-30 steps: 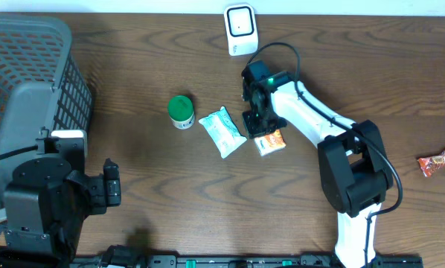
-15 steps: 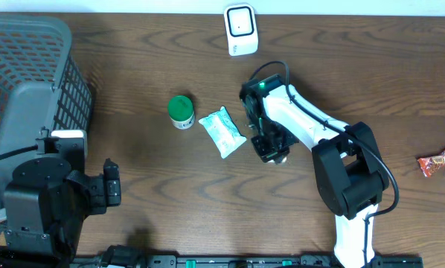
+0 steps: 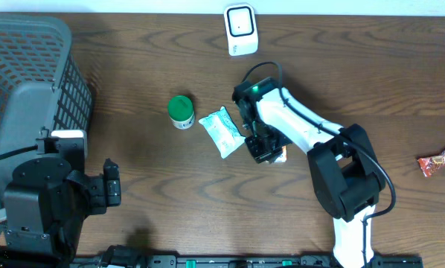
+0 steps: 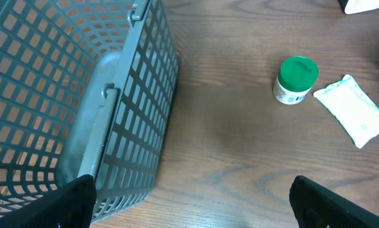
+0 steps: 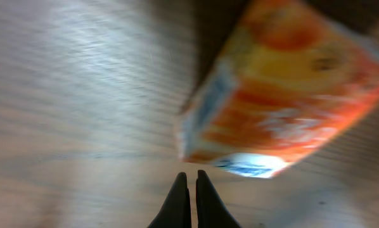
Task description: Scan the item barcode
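Evidently the orange snack box (image 5: 284, 95) lies flat on the table (image 3: 133, 74), just beside the white pouch (image 3: 222, 131) and half hidden under the right gripper (image 5: 189, 183). That gripper's fingers are pressed together, empty, with their tips just short of the box's near edge. The box looks light, small and stiff, probably cardboard. A pinch on its narrow sides would suit it and leave the printed faces bare. The view is too blurred to find a barcode. The white scanner (image 3: 239, 28) stands near the table's far edge. The left gripper (image 4: 192, 209) waits wide open by the basket (image 4: 63, 95).
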Controlling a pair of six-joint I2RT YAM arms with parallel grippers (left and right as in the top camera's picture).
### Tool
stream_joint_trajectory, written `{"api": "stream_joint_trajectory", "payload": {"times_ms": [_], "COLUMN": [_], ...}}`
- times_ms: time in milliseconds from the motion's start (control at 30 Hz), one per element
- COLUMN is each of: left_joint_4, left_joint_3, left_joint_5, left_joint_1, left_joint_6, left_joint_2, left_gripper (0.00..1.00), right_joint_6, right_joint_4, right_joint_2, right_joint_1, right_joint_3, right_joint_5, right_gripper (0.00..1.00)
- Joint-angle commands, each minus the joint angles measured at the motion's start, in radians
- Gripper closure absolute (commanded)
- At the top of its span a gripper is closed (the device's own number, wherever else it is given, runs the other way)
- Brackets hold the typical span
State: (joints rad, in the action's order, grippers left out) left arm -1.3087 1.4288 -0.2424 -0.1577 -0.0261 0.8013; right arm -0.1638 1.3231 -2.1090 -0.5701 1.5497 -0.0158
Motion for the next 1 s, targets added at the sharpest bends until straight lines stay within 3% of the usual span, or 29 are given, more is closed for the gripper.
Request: {"api": "stream_joint_trajectory", "payload": {"times_ms": [0,200,533,800,967], "left_joint_4": [-0.001,-0.001,-0.001,-0.001,-0.001], "left_joint_3": [-0.002,-0.002,-0.002,-0.002,-0.002], "left_joint_5": [-0.005,-0.005,-0.005,-0.005,-0.005], "left_joint_1": [0.004,0.004,0.004,0.004,0.004], "left_joint_6": [0.005,0.005,0.005,0.005,0.005], "left_joint_2": [-0.001,-0.001,-0.001,-0.001,-0.001], "left_gripper": [0.02,0.02,0.02,0.02,0.02], "right_joint_6": [-0.015,-0.059,-0.084,-0.292,-0.311], "right_joint_4": [-0.039,-0.214,-0.259,-0.168,-0.113], "right_joint_2": [-0.01,-0.011,-0.014,-0.013,-0.012], "right_joint_1": [-0.027,-0.05,-0.039,0.011,0.05], "right_joint_3": [0.002,-0.011,-0.116,-0.159,-0.104], "right_joint_5": [0.123,0.092,-0.023,-0.403,-0.514], "right_gripper": [0.99,0.99,0.99,0.99,0.99]}}
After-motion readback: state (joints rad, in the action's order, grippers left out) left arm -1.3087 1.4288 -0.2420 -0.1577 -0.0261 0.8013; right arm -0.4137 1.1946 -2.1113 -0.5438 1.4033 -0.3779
